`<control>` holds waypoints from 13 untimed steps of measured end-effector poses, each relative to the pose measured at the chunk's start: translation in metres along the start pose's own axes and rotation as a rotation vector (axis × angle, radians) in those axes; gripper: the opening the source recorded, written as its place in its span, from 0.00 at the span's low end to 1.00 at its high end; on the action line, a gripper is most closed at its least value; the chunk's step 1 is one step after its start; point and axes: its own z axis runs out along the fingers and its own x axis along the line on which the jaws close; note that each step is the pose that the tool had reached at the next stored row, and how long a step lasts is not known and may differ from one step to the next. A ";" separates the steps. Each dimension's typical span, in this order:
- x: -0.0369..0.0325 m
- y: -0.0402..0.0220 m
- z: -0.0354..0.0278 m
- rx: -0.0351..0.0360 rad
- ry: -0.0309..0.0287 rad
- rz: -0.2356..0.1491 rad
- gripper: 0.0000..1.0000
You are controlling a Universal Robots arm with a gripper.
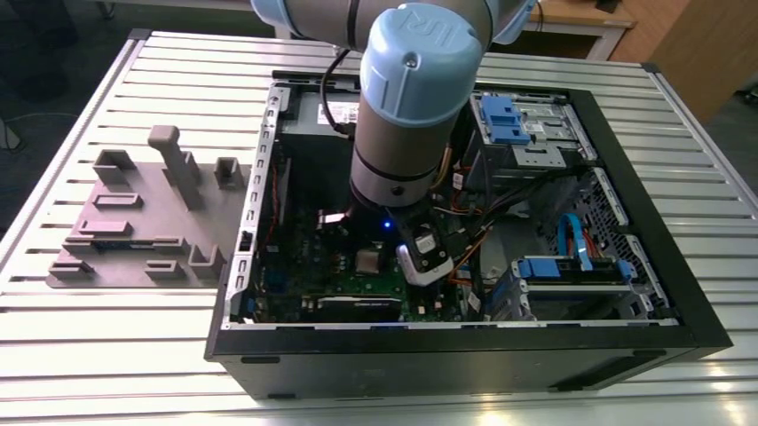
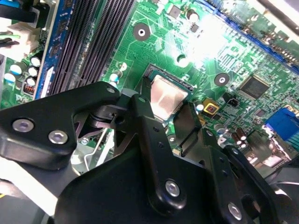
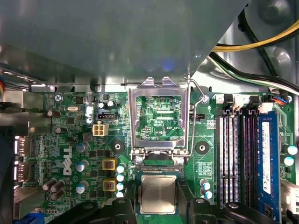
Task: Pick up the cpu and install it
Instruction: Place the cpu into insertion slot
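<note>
A big black computer case lies open on a metal table. The robot arm reaches down into it, over the green motherboard.

On the board, a shiny metal frame stands flipped open. Just beside its hinge is the cpu, resting in or just over its dark square seat. The gripper is right on it. Its jaws are nearly closed, one on each of two opposite sides of the cpu, and they seem to pinch its edges.

The cpu is probably very light, hard and stiff, and it will not bend. Its smooth metal top looks slippery, and its underside is likely easy to hurt, so it needs a gentle touch. The thin edges, two facing sides, look like the best place to hold it.

The cpu lies flat with its shiny side up. It is square, so it has no long side. In the first wrist view its edges line up with the frame.
</note>
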 end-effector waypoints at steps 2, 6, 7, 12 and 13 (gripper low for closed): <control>-0.0001 0.0001 0.0003 -0.0006 -0.0003 0.000 0.44; -0.0002 0.0002 -0.0003 0.0001 -0.0005 -0.001 0.44; -0.0002 0.0003 -0.0008 0.0007 -0.0006 -0.001 0.44; 0.0000 0.0003 -0.0028 0.0067 -0.0004 0.000 0.44; 0.0000 0.0003 -0.0031 0.0080 -0.0004 0.000 0.44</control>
